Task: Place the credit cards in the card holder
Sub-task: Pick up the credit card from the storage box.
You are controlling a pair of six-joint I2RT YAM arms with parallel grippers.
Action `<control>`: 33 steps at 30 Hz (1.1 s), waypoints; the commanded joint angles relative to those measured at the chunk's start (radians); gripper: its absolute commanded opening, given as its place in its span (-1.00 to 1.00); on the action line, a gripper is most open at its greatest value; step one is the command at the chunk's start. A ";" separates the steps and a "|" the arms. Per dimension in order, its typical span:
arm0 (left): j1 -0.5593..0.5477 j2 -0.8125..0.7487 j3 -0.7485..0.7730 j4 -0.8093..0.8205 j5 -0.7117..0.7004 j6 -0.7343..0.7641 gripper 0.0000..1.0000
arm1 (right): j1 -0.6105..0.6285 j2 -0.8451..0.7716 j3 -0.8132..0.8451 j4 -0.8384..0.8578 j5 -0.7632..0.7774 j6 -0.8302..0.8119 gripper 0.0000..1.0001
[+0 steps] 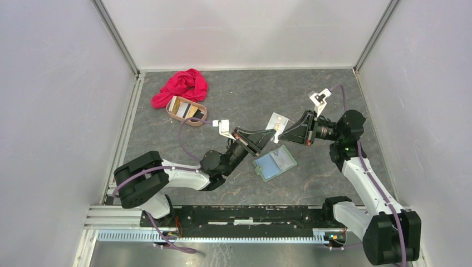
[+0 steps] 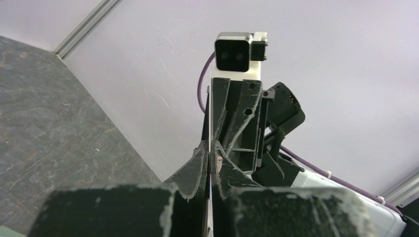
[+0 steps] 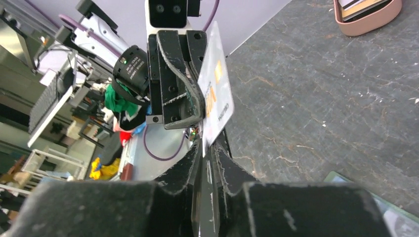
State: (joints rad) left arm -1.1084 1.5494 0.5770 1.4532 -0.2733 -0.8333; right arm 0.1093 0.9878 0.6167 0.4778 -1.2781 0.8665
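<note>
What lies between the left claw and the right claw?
One silvery-white credit card, pinched by the left claw and the right claw from opposite ends. The right wrist view shows it clearest.

My left claw (image 1: 271,134) and right claw (image 1: 283,134) meet tip to tip over the middle of the bench (image 1: 250,92). The white card (image 1: 277,121) pinched in the left one stands between them, so I get nothing through there. The open card holder (image 1: 275,163) lies just nearside of them. The tray (image 1: 170,107) and red cloth (image 1: 181,86) crowd the far-left corner. Room to pass runs along the far strip toward the right; walls (image 1: 245,33) box three sides.
</note>
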 commanded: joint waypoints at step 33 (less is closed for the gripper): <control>-0.007 0.052 0.032 0.116 0.043 -0.058 -0.85 | 0.009 0.037 -0.015 0.226 0.017 0.134 -0.57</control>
State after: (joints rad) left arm -1.1084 1.5959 0.5812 1.5055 -0.2306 -0.8677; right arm 0.1112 1.0225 0.5831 0.6254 -1.2709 0.9730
